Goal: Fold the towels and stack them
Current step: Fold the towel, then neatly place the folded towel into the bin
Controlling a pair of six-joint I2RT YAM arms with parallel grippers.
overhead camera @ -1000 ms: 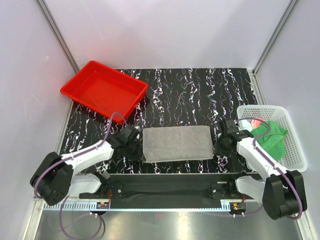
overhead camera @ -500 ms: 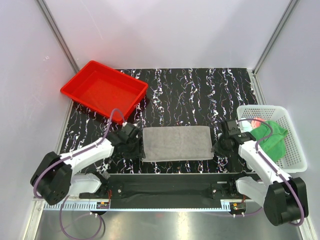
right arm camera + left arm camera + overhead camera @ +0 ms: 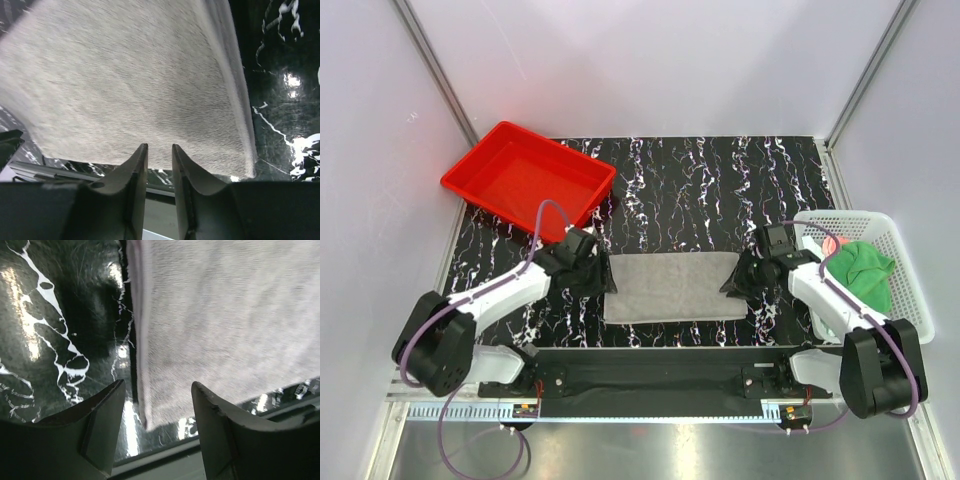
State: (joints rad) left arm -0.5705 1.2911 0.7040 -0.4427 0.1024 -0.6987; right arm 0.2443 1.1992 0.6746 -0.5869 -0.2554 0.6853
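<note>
With left jaws spread and right jaws barely parted, both empty, I judge the limp grey towel [image 3: 672, 286] best pinched at its near corners.

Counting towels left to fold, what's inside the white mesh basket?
A bright green towel lies crumpled in the basket, a bit of pink cloth showing beside it. Anything beneath them is covered.

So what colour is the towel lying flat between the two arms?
The towel is plain grey, best seen in the top view.
</note>
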